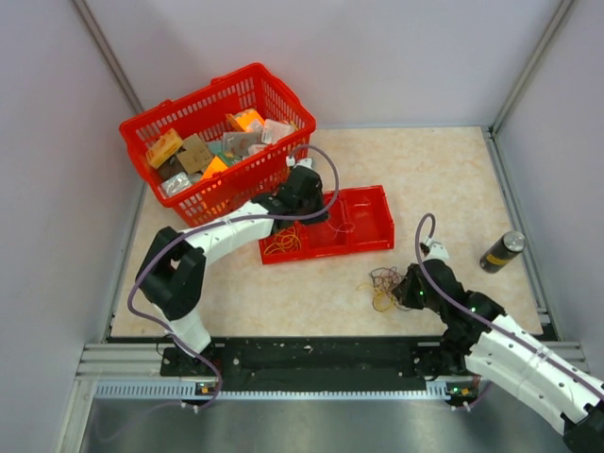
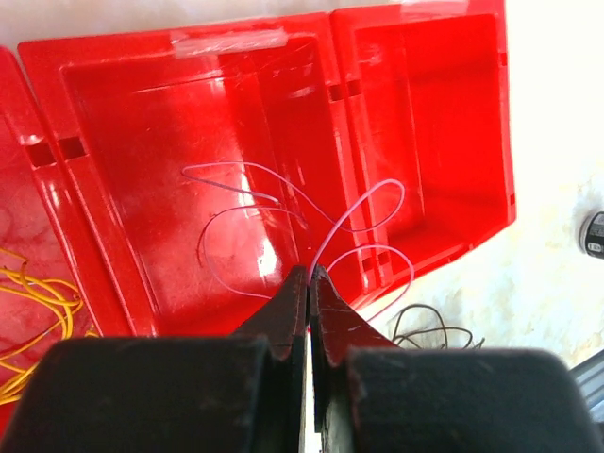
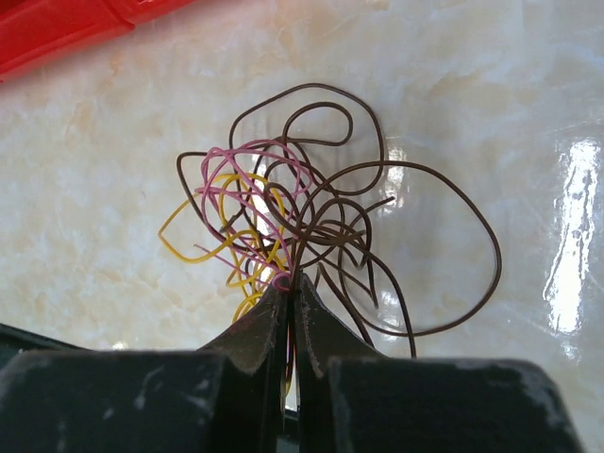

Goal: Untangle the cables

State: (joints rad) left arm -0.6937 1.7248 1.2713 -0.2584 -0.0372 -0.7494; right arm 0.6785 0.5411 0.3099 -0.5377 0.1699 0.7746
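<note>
My left gripper (image 2: pixel 310 274) is shut on a thin pale pink cable (image 2: pixel 363 209) that loops over the red tray's middle compartment (image 2: pixel 189 170). Yellow cables (image 2: pixel 33 297) lie in the tray's left compartment, also seen from above (image 1: pixel 282 244). My right gripper (image 3: pixel 288 283) is shut on a tangled bunch of dark brown (image 3: pixel 377 203), pink (image 3: pixel 247 179) and yellow (image 3: pixel 203 250) cables on the table; from above the bunch (image 1: pixel 385 286) lies just left of that gripper (image 1: pixel 406 291). The left gripper (image 1: pixel 311 209) is over the tray.
A red three-part tray (image 1: pixel 363 203) lies mid-table. A red basket (image 1: pixel 212 142) full of packets stands at the back left. A dark can (image 1: pixel 501 251) lies at the right. Walls close in on both sides.
</note>
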